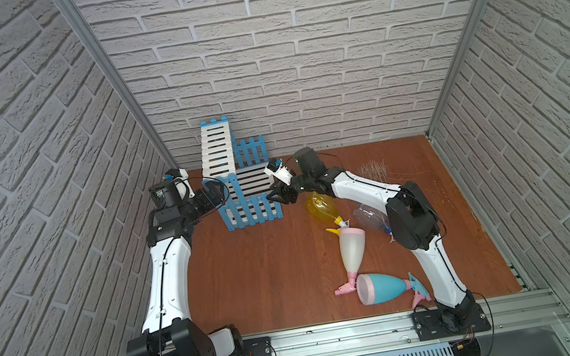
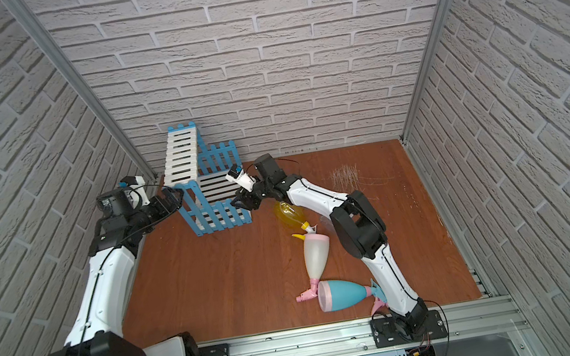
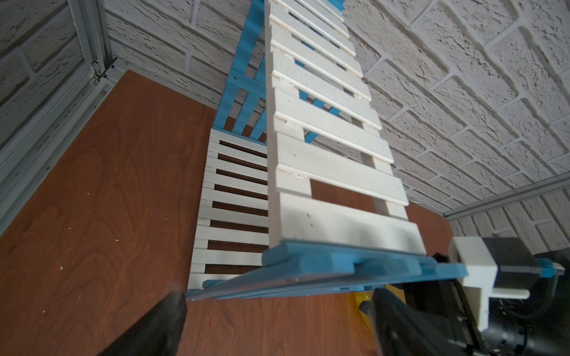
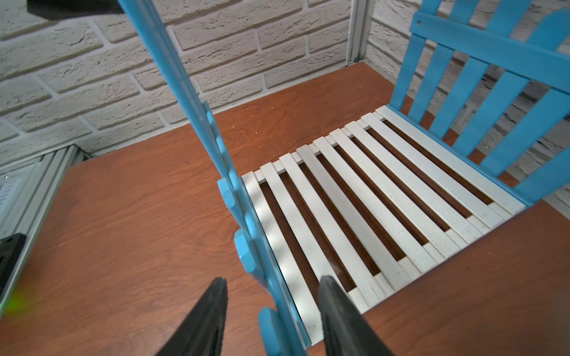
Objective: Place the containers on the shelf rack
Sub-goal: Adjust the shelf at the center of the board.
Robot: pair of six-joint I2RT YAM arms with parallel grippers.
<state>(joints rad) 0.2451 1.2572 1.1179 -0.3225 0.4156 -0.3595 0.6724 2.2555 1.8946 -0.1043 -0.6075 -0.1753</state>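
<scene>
Right hand and left hand both sit at the shelf rack in both top views, one at each end of its near blue fence side. The rack stands at the back of the tabletop, near the left corner. Its lower white shelf lies flat, and its upper shelf is level too, raised above the left part of the lower one. All four bottles lie on their sides on the tabletop, well apart from the rack. The yellow bottle is nearest the right hand, the cream-white bottle is nose-to-base below it, and the teal-blue bottle is nearest the front rail. The clear bottle is half hidden behind the right arm.

From the left wrist, the left hand is spread wide and grasps nothing. The rack's blue fence edge runs across just beyond its fingers, and the level upper shelf runs back beyond it.

From the right wrist, the right hand straddles the blue fence side of the rack. A finger stands on either side, with a sliver of gap showing at each, so it is not clamped.
</scene>
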